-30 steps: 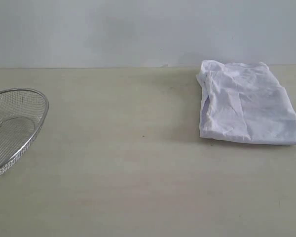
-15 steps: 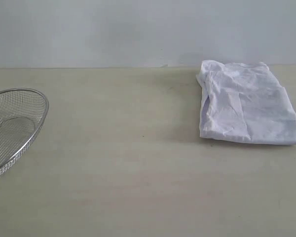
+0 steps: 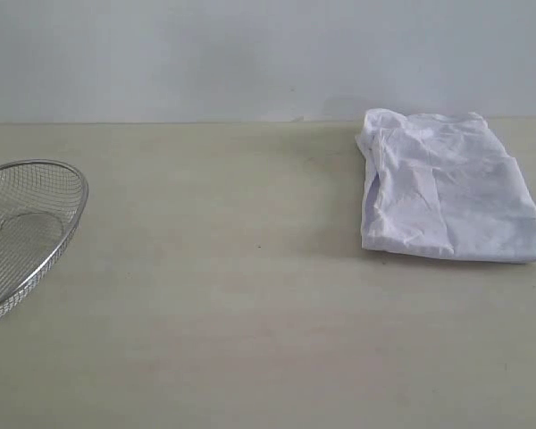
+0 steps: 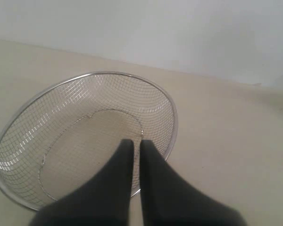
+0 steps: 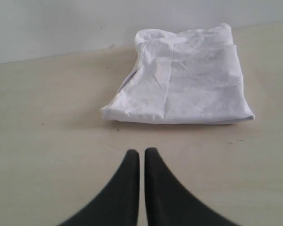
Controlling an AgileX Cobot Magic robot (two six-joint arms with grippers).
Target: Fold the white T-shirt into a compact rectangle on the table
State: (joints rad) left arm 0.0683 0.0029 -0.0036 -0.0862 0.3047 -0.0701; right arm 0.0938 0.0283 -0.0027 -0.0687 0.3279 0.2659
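Observation:
The white T-shirt [image 3: 447,188] lies folded into a rough rectangle at the back right of the beige table [image 3: 250,295]; only plain white cloth shows. The right wrist view has the same T-shirt [image 5: 184,77] a short way beyond my right gripper [image 5: 141,151], which is shut with nothing between its dark fingers and does not touch the cloth. My left gripper [image 4: 136,142] is shut too, empty, hanging over the near rim of a wire basket. Neither gripper appears in the exterior view.
A round steel wire-mesh basket [image 3: 18,228] sits at the table's left edge, empty, and fills the left wrist view as the basket [image 4: 85,132]. A pale wall [image 3: 250,54] rises behind the table's far edge.

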